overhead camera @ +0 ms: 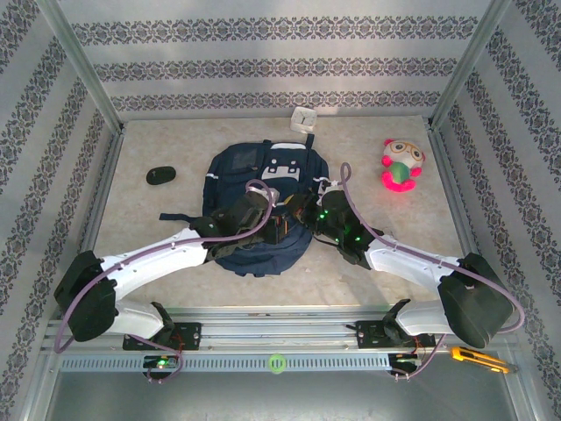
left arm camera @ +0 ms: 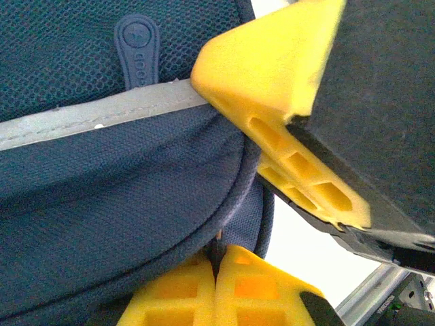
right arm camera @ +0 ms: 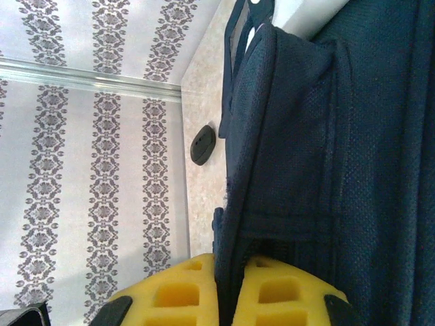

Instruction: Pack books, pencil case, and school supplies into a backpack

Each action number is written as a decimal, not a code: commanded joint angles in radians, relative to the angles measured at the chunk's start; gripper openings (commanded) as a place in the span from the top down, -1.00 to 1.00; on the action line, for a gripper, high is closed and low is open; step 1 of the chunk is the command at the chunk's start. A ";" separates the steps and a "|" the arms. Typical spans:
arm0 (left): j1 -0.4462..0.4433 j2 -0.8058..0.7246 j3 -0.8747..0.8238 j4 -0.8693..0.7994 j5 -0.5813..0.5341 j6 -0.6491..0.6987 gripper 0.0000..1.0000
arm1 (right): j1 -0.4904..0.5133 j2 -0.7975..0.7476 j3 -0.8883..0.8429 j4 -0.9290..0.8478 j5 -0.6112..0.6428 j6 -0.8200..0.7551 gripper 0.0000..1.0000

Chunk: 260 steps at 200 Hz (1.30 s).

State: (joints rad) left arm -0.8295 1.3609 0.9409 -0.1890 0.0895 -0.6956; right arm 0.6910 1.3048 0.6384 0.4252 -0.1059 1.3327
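The navy backpack lies flat in the middle of the table, its top toward the back wall. Both grippers meet at its near right part. My left gripper is shut, its yellow tips pinching a small dark bit at the backpack's curved seam. My right gripper is shut on a fold of the backpack's fabric. One of its yellow fingers crosses the grey stripe in the left wrist view. A small pale boxy clock stands at the back wall. The books are out of view.
A black oval object lies left of the backpack. A pink-and-green plush toy sits at the back right. A yellow utility knife and a green ring rest on the front rail. Patterned walls enclose the table.
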 commanded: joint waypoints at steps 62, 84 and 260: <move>0.003 -0.175 -0.113 -0.129 -0.161 0.010 1.00 | -0.043 -0.077 0.004 0.053 -0.046 -0.056 1.00; 0.004 -0.190 -0.123 -0.170 -0.166 0.017 1.00 | -0.057 -0.088 -0.002 0.047 -0.050 -0.058 1.00; 0.013 -0.132 -0.102 -0.011 -0.231 0.101 1.00 | -0.057 -0.097 0.008 0.030 -0.072 -0.062 1.00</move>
State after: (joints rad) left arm -0.8295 1.2484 0.8104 -0.1574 -0.0399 -0.5888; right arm 0.6495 1.2572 0.6304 0.3824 -0.1879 1.3025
